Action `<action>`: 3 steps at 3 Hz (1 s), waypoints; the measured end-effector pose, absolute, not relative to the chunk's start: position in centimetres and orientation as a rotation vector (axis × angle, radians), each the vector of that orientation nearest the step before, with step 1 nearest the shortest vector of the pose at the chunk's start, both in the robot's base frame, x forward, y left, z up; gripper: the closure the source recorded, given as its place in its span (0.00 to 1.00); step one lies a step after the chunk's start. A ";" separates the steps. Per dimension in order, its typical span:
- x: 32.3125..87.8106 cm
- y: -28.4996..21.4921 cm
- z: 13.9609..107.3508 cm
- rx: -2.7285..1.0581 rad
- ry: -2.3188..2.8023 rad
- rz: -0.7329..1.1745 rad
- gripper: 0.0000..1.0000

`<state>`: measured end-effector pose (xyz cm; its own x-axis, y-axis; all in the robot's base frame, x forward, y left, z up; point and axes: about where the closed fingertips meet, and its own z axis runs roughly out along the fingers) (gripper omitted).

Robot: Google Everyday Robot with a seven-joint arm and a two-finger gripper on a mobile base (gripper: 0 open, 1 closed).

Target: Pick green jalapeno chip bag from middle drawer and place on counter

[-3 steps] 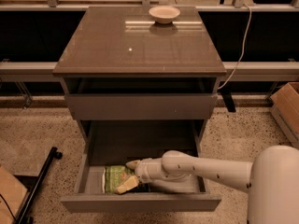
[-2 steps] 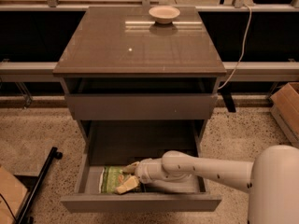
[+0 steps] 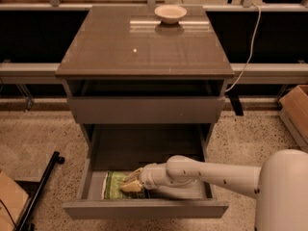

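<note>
The green jalapeno chip bag (image 3: pixel 113 184) lies flat in the front left part of the open middle drawer (image 3: pixel 144 209). My gripper (image 3: pixel 131 183) reaches into the drawer from the right and sits on the bag's right edge, touching it. The white arm (image 3: pixel 216 172) runs across the drawer's right half and hides that part of the tray. The counter (image 3: pixel 120 52) is the glossy grey-brown top of the cabinet, above the drawer.
A pale shallow bowl (image 3: pixel 170 13) stands at the back of the counter. A closed drawer front (image 3: pixel 144 109) sits above the open drawer. A black stand leg (image 3: pixel 41 186) lies on the floor at the left. A cardboard box (image 3: pixel 296 112) is at the right.
The gripper has closed without shifting along the bag. The bag lies where it was.
</note>
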<state>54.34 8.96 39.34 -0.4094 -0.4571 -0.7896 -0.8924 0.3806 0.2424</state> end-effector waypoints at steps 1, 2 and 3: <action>54.3 9.0 39.3 -1.156 2.017 0.897 1.00; 54.5 9.0 39.3 -1.130 2.006 0.904 1.00; 54.1 9.0 41.2 -1.132 1.973 0.914 1.00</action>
